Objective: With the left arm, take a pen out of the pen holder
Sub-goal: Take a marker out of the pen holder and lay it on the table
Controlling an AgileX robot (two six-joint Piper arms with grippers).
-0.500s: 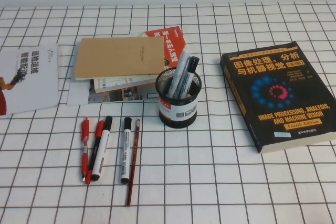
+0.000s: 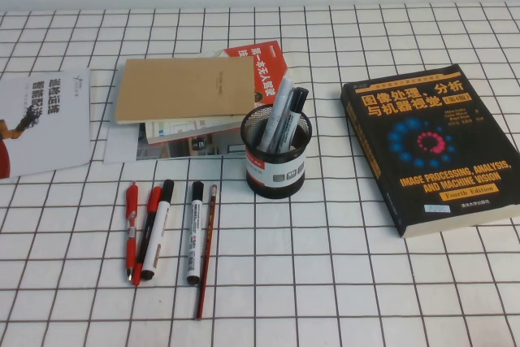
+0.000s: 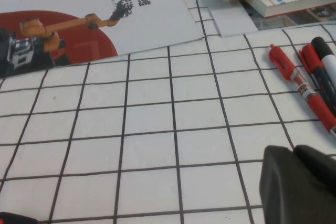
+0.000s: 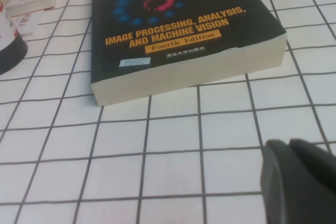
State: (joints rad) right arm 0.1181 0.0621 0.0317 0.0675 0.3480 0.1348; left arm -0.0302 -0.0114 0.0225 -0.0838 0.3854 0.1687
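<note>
Left gripper point(image 3: 296, 177), closed and empty, hovers low by the desk's near-left edge, right gripper point(image 4: 299, 182) parked near-right, and we see nothing moved: pens point(image 2: 284, 115) wait in the mid-desk pen holder point(image 2: 277, 160), untouched.

Bright, even light, soft shadows; wrist views' near fg blurry.

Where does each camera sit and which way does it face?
High view: raised on robot's side, angled down at table and pen holder; no arms show.
Left wrist view: low at left, facing leaflet and red pens; shut left gripper in foreground.
Right wrist view: low at right, facing black book; right gripper in foreground.
Shared: black book, high and right wrist.
</note>
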